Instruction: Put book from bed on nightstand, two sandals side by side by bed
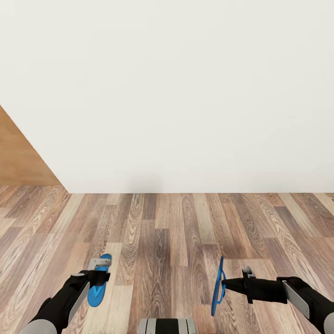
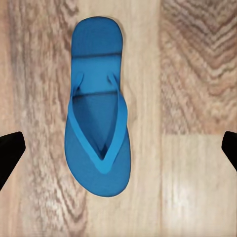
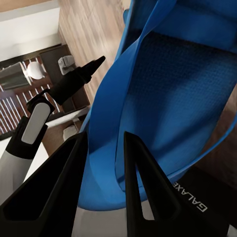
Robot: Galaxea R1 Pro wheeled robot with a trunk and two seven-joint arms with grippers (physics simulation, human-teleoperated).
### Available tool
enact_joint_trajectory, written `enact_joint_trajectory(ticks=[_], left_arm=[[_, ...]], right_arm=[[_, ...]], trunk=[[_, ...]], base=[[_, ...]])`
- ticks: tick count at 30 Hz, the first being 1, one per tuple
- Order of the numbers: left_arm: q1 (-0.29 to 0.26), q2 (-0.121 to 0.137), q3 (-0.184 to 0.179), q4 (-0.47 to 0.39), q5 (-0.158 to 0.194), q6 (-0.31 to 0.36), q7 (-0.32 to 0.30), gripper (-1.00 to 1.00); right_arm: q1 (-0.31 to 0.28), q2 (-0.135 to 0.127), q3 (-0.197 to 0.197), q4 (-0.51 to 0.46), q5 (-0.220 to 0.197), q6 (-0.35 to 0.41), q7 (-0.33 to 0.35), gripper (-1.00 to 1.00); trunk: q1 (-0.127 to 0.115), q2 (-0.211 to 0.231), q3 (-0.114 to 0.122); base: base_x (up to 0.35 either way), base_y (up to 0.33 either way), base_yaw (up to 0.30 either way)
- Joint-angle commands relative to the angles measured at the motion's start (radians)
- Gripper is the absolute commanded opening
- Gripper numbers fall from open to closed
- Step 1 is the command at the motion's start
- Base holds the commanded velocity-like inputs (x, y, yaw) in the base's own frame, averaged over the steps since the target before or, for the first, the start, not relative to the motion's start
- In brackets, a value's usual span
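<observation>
One blue sandal (image 1: 99, 286) lies flat on the wood floor, sole down, strap up. My left gripper (image 1: 98, 277) hangs right over it, open, and the left wrist view shows the sandal (image 2: 98, 123) between the wide-apart fingertips (image 2: 10, 153). The other blue sandal (image 1: 217, 287) hangs on edge above the floor, with my right gripper (image 1: 225, 281) shut on its strap. The right wrist view shows the dark fingers (image 3: 143, 182) pinching the strap of that sandal (image 3: 168, 84). The book, the bed and the nightstand are out of view.
A plain white wall (image 1: 185, 93) stands close ahead, meeting the plank floor (image 1: 167, 222). A light brown wooden panel (image 1: 18, 157) angles in at the left. My base (image 1: 167, 325) shows at the lower edge. Dark slatted furniture (image 3: 19, 113) appears behind my left arm (image 3: 64, 89).
</observation>
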Motion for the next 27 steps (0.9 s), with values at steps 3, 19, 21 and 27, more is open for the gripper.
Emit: enact_joint_trajectory(ticks=[3, 19, 21, 27], left_arm=[[0.000, 0.001, -0.003, -0.002, 0.002, 0.006, 0.000, 1.00], [0.000, 0.001, -0.004, -0.002, 0.002, 0.006, 0.000, 1.00], [-0.001, 0.001, -0.004, -0.002, 0.002, 0.006, 0.000, 1.00], [-0.001, 0.001, -0.004, -0.002, 0.002, 0.006, 0.000, 1.00]], right_arm=[[-0.001, -0.001, 0.005, 0.000, -0.008, 0.008, 0.002, -1.00], [-0.002, 0.000, 0.005, 0.000, -0.008, 0.008, 0.002, -1.00], [-0.002, -0.001, 0.005, 0.000, -0.008, 0.008, 0.002, -1.00], [-0.001, -0.001, 0.005, 0.000, -0.008, 0.008, 0.002, -1.00]], trunk=[[0.001, -0.001, -0.012], [0.008, -0.005, -0.074], [0.009, -0.005, -0.082], [0.012, -0.007, -0.105]], base=[[0.000, 0.000, 0.000], [0.000, 0.000, 0.000], [0.000, 0.000, 0.000], [0.000, 0.000, 0.000]])
